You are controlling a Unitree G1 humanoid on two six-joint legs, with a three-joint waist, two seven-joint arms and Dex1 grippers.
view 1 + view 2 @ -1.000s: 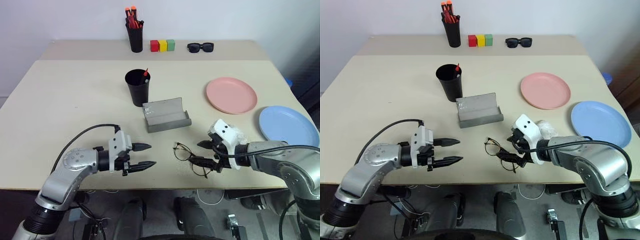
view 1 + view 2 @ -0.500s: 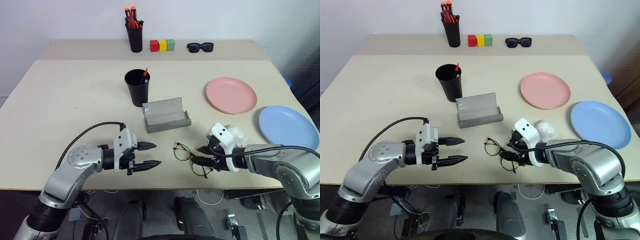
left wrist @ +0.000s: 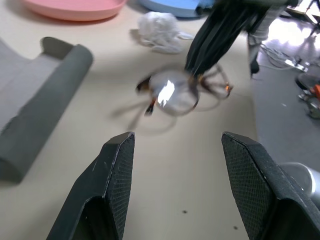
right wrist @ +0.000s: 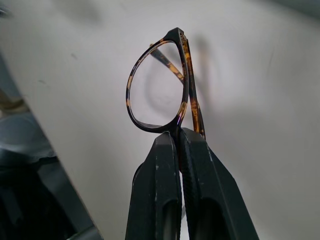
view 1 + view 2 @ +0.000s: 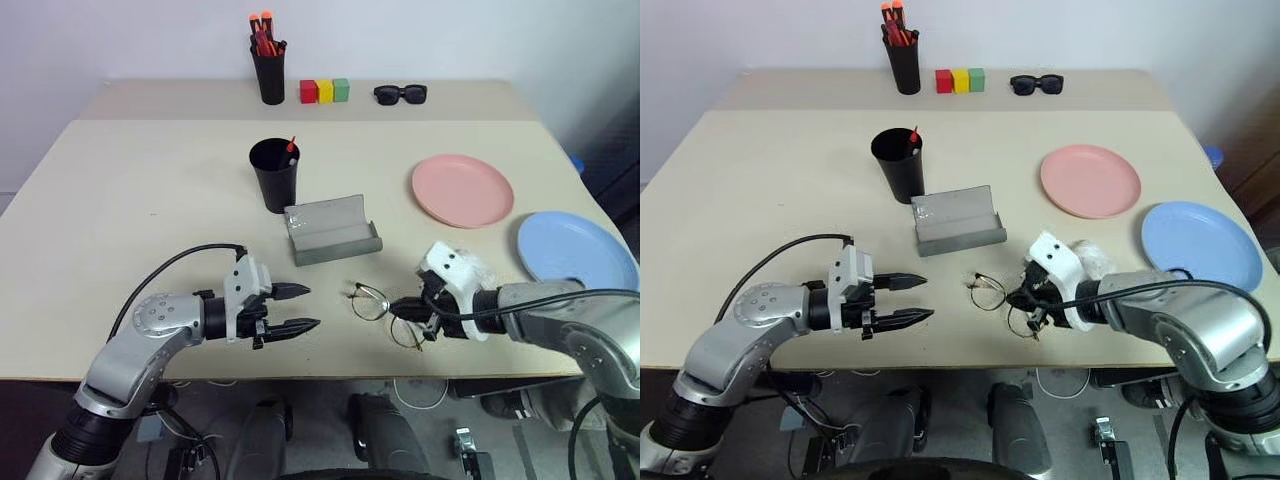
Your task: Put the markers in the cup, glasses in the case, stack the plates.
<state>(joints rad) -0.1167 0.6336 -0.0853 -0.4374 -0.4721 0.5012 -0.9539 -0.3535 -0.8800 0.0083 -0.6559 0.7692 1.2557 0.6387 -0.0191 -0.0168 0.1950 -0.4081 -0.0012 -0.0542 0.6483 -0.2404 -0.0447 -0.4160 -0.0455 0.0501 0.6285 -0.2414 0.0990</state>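
surface: beige, white wall behind
my right tool: now clamped on glasses, seemingly lifted
my left tool: apart

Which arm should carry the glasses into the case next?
Right. Its tool is already shut on the glasses, just in front of the open case. The left tool is open and holds nothing.

Glasses before case.
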